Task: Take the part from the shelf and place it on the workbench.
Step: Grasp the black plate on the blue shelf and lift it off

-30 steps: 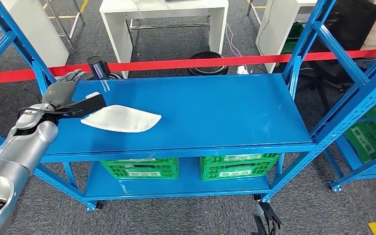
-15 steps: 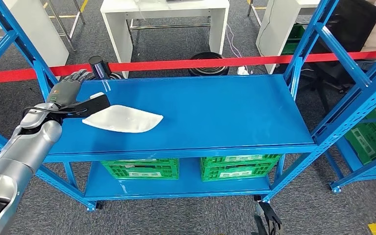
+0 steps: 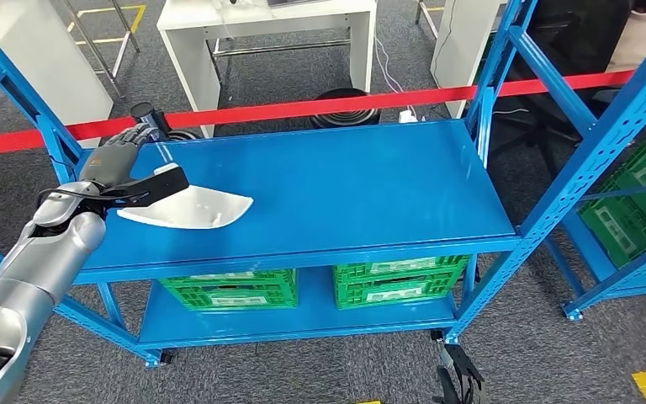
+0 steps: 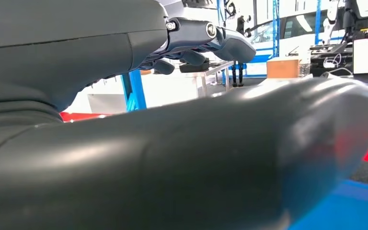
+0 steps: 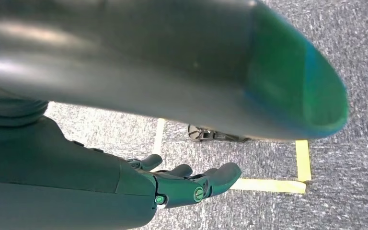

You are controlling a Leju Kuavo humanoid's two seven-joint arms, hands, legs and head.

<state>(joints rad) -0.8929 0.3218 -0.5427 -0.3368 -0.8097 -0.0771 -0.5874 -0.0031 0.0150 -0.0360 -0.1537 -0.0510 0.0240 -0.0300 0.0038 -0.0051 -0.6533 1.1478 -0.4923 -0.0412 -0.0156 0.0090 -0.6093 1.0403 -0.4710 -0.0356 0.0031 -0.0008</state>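
The whole head view has shifted since a second ago, so the camera has moved; the part (image 3: pixel 187 208) lies as before on the left of the blue shelf (image 3: pixel 345 194) top, near its front edge. The left hand (image 3: pixel 122 168) still hovers at the part's left end, the black wrist camera mount over the part, fingers (image 3: pixel 126 141) spread beyond it; I cannot tell whether it grips. To the right of the part the shelf top is bare to the uprights. The right hand (image 5: pixel 187 184) hangs over grey carpet, fingers loosely apart, holding nothing. Beyond the shelf runs a red tape (image 3: pixel 303 108), then a white table (image 3: pixel 261 21).
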